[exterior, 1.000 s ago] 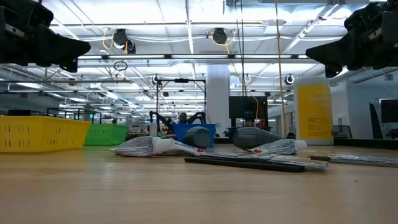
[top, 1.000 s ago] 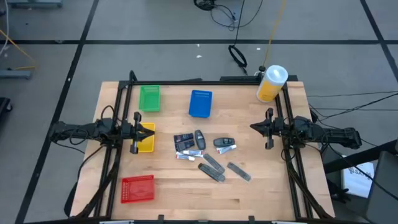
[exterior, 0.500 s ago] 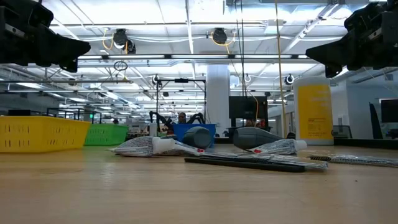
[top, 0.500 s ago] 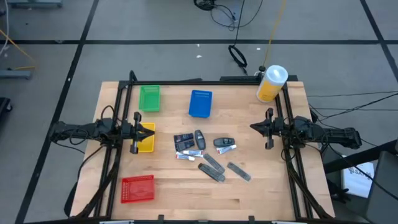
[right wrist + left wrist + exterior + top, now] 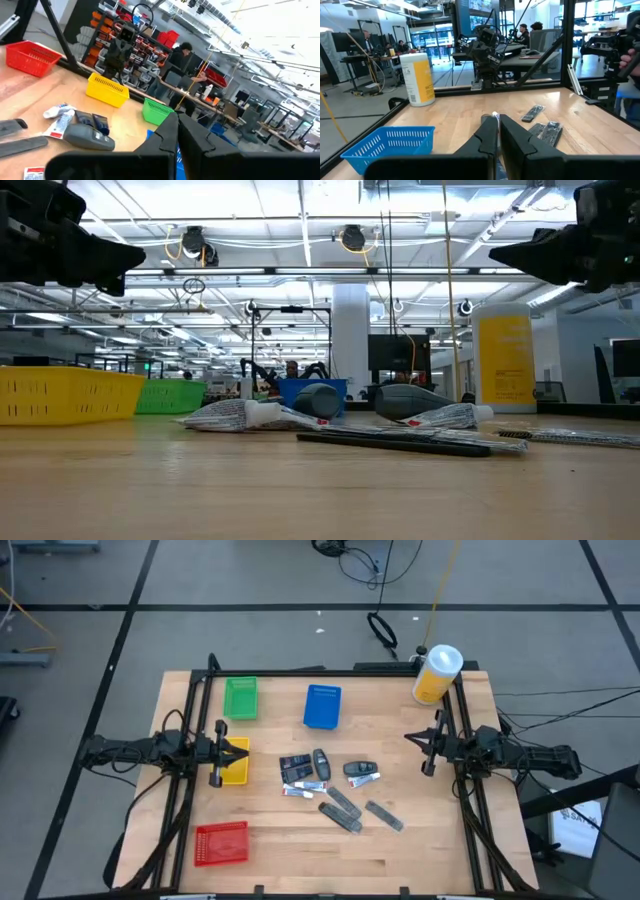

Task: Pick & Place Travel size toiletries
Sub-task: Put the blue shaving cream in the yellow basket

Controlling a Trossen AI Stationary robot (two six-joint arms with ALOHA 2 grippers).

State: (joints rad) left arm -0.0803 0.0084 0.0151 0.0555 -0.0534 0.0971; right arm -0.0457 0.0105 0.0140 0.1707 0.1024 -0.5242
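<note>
Presently both arms hang above the table (image 5: 400, 850) edges, well apart from the toiletries; the left gripper (image 5: 217, 753) sits over the yellow tray (image 5: 233, 761) at the left side, fingers closed together with only a sliver between them, nothing held; the right gripper (image 5: 428, 741) is at the right side, tilted slightly, its fingers likewise pressed nearly together and empty.

The travel size toiletries (image 5: 335, 787) lie loose in a cluster at mid-table, between the two grippers; dark little bottles (image 5: 320, 763) toward the cluster's far side, white tubes with red and blue print around the middle, flat grey packets (image 5: 383, 815) toward the near side; in the low view two dark rounded bottles (image 5: 405, 400) stand out behind crinkled whitish tubes (image 5: 245, 414) and a flat dark packet (image 5: 395, 443).

Green tray (image 5: 240, 698) and blue tray (image 5: 322, 706) sit along the far side; red tray (image 5: 221, 843) at the near left corner; yellow white-lidded canister (image 5: 436, 674) at the far right corner.

People sit at desks in the room beyond, seen in the wrist views.
</note>
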